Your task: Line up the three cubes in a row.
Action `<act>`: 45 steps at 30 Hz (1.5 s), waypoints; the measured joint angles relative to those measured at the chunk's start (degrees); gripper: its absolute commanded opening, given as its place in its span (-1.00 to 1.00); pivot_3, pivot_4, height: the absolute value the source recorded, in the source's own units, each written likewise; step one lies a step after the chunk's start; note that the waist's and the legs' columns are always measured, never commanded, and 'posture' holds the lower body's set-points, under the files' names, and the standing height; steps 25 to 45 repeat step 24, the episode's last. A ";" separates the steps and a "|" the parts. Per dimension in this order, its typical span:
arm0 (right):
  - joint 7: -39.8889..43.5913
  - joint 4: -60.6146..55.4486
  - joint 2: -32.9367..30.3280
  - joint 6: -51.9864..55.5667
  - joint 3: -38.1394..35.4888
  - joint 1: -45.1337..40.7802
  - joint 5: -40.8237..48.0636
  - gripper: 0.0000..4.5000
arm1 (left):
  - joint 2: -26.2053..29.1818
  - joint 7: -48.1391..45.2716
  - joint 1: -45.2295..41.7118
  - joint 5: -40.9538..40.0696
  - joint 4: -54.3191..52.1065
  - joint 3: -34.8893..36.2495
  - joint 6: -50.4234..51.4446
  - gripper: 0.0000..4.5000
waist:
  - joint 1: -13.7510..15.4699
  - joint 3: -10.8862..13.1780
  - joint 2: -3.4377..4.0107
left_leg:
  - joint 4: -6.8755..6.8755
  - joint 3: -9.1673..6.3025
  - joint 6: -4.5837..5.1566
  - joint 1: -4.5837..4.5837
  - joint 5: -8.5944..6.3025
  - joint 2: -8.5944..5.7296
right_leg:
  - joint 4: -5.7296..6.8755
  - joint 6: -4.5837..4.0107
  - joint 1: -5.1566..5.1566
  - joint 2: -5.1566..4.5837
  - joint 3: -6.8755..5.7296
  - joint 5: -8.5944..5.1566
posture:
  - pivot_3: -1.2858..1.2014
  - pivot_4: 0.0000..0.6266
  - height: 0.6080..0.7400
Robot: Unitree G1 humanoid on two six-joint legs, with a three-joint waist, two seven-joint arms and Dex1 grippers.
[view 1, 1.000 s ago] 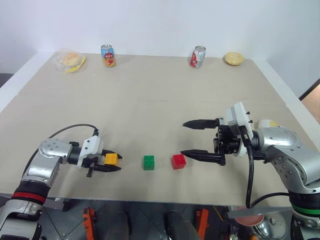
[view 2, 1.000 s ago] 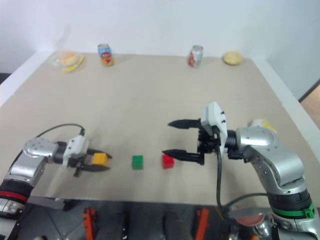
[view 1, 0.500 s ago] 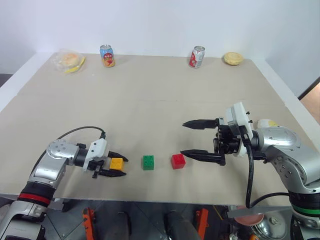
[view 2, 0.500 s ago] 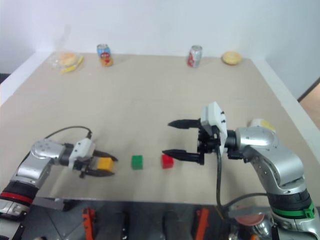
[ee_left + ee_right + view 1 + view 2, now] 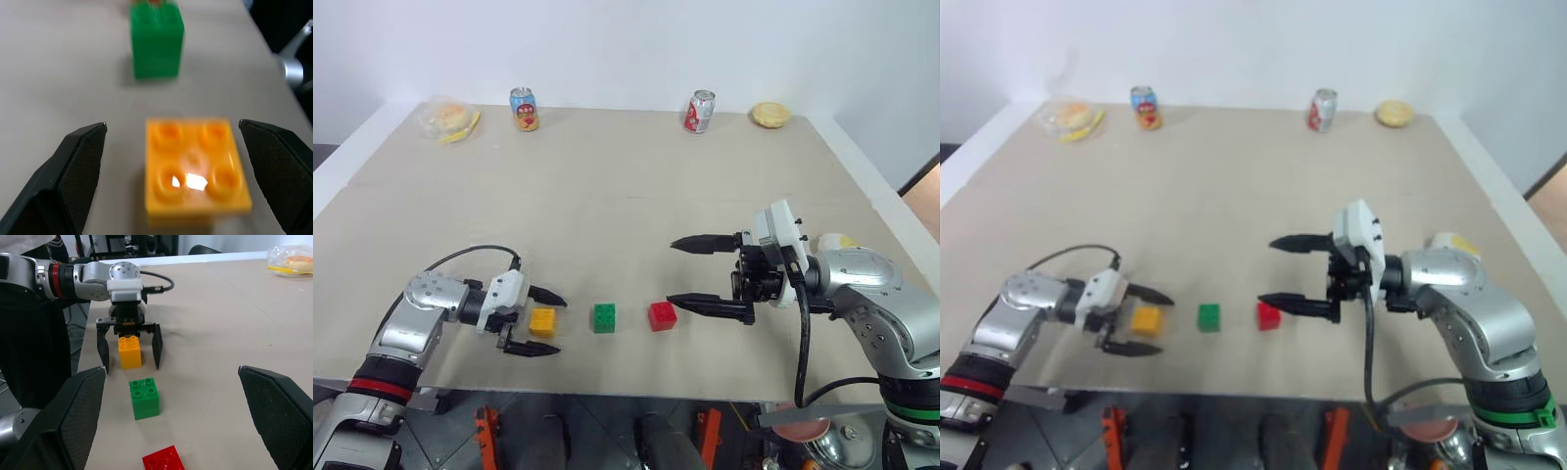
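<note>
Your three cubes sit in a row along the near edge of the table [image 5: 607, 196], studs facing up; the orange-yellow cube [image 5: 542, 321] is at the robot's left, the green cube [image 5: 604, 317] in the middle, the red cube [image 5: 663, 315] at the right; the row runs left to right, with small gaps between the blocks, none touching. Each block is roughly as wide as it is deep, so you get no clear long axis; the red one sits slightly turned against the other two.

In the left wrist view the green block stands beyond the orange-yellow one and hides nearly all of the red one, which shows as a sliver; that view is blurred, so the studs are soft. In the right wrist view the red block is cut off by the picture's edge.

Your left gripper [image 5: 530, 323] lies low over the table with its fingers spread wide; one black finger [image 5: 73, 166] stands on each side of the orange-yellow block, apart from it, not pinching it. Your right gripper [image 5: 695, 274] hovers just to the right of the red block, fingers spread wide, holding nothing.

Along the far edge stand a blue can [image 5: 524, 109] and a red can [image 5: 700, 112]; a clear bag [image 5: 450, 118] of food lies at the far left, a round pastry [image 5: 771, 115] at the far right.
</note>
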 measured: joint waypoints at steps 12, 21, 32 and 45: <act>-27.42 2.61 14.03 3.58 -6.44 0.95 -0.57 1.00 | -16.03 53.53 -8.52 -5.95 -11.37 20.12 18.45 0.99 | -0.41 -0.03 -0.12 | 0.16 -0.10 0.02 0.58 0.01 -0.04 | -0.06 0.18 0.61 0.10 0.12 0.16 | 0.03 -0.52 0.90; -57.46 14.43 35.28 -17.22 -7.56 9.66 -24.18 1.00 | -25.82 81.88 4.38 10.05 -9.22 22.90 13.70 0.99 | 0.29 -0.07 -0.17 | -0.03 -0.10 -0.08 0.07 0.04 -0.16 | -0.08 0.49 0.20 0.06 0.21 0.20 | 0.03 -0.52 0.90; -61.02 15.18 38.40 -21.01 -6.57 10.32 -28.18 1.00 | -26.83 82.79 5.76 10.91 -7.98 22.50 11.72 0.99 | 0.14 -0.06 -0.16 | -0.03 -0.09 -0.14 0.05 0.08 -0.17 | -0.08 0.49 0.16 0.05 0.19 0.29 | 0.03 -0.52 0.90; -61.02 15.18 38.40 -21.01 -6.57 10.32 -28.18 1.00 | -26.83 82.79 5.76 10.91 -7.98 22.50 11.72 0.99 | 0.14 -0.06 -0.16 | -0.03 -0.09 -0.14 0.05 0.08 -0.17 | -0.08 0.49 0.16 0.05 0.19 0.29 | 0.03 -0.52 0.90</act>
